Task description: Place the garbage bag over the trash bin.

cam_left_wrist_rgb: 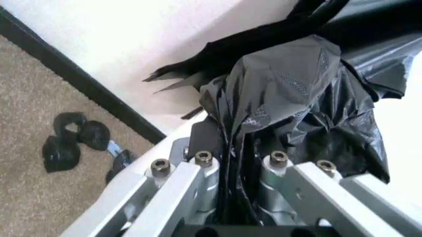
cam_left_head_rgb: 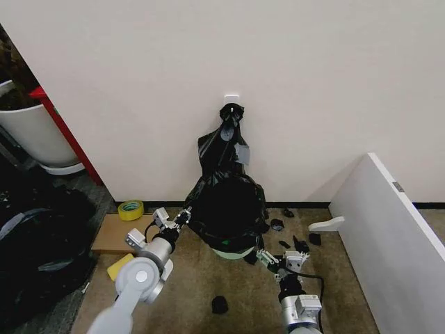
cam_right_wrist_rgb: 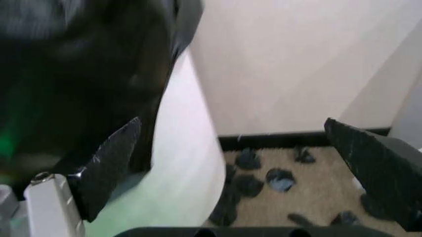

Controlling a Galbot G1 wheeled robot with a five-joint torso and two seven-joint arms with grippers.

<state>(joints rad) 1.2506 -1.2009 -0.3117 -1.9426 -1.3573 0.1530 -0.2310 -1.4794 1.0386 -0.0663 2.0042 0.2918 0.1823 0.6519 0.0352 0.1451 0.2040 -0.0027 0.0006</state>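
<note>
Left claw pinching garbage bag; right claw spread

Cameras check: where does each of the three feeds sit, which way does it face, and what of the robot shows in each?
Head view: on the robot's head, looking forward and down at the garbage bag draped over the trash bin against the wall; the left gripper and right gripper flank it.
Left wrist view: on the left arm, looking along its fingers, clamped on bag plastic.
Right wrist view: on the right arm, facing the bin's wall; its open fingers frame it.
Shared: all three show the bag; head and right wrist views both show black scraps on the carpet.
</note>
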